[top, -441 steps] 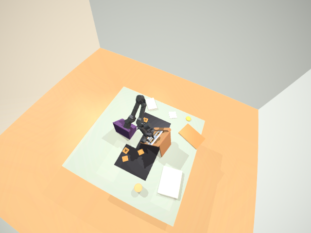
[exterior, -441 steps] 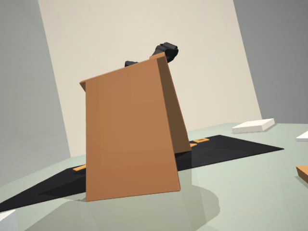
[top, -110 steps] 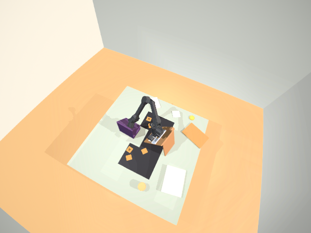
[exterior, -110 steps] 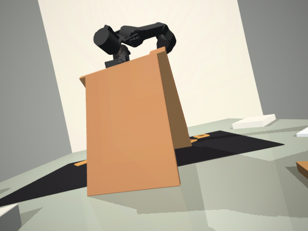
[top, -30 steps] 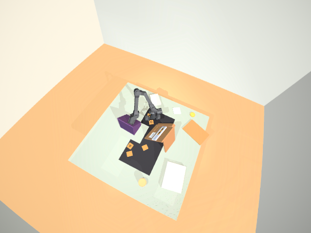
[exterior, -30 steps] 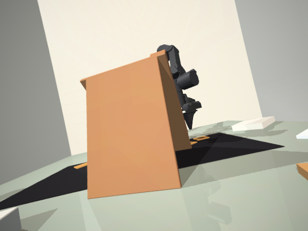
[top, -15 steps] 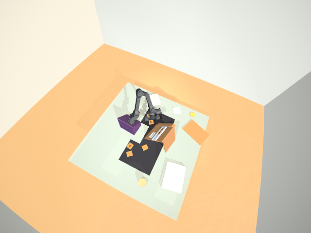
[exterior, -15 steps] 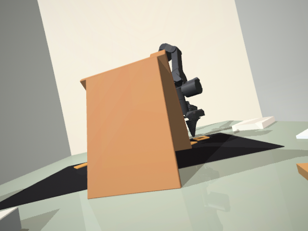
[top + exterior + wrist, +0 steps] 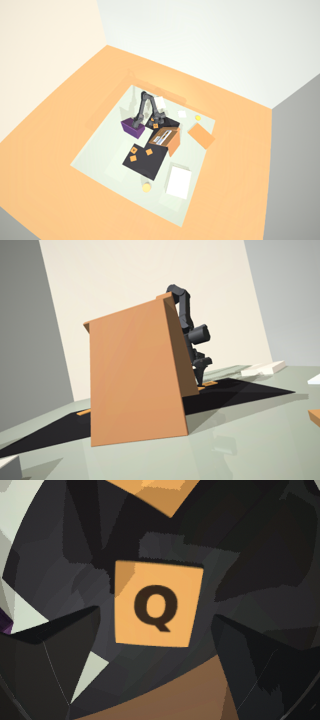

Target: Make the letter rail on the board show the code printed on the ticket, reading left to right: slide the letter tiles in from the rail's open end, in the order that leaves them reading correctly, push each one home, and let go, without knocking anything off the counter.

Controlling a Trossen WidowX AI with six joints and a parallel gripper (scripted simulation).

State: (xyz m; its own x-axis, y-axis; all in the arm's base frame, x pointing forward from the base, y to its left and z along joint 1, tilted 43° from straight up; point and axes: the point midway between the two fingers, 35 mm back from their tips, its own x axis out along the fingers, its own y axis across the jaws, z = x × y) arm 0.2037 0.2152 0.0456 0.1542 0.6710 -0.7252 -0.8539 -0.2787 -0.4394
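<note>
My gripper (image 9: 156, 123) (image 9: 199, 385) (image 9: 157, 617) is open and empty, low over the dark mat, with its fingertips on either side of the Q tile (image 9: 155, 126) (image 9: 150, 636). Neither finger visibly touches the tile. Another orange tile (image 9: 152, 119) (image 9: 210, 383) (image 9: 167, 495) lies just beyond it, its letter not readable. The tilted board (image 9: 174, 144) (image 9: 134, 369) (image 9: 165, 692) stands beside, bearing a pale rail (image 9: 160, 141) with orange tiles and a white ticket (image 9: 156, 139); their print is too small to read. An A tile (image 9: 133, 150) and two tiles with unreadable faces (image 9: 133, 158) (image 9: 149, 151) lie farther off.
A purple block (image 9: 132, 130) stands beside the arm's base. An orange slab (image 9: 201, 136), a yellow disc (image 9: 197, 118), a white pad (image 9: 181, 113) and a pale block (image 9: 159, 102) lie beyond the board. A white box (image 9: 178, 182) and yellow cylinder (image 9: 146, 187) stand beyond the mat (image 9: 144, 169).
</note>
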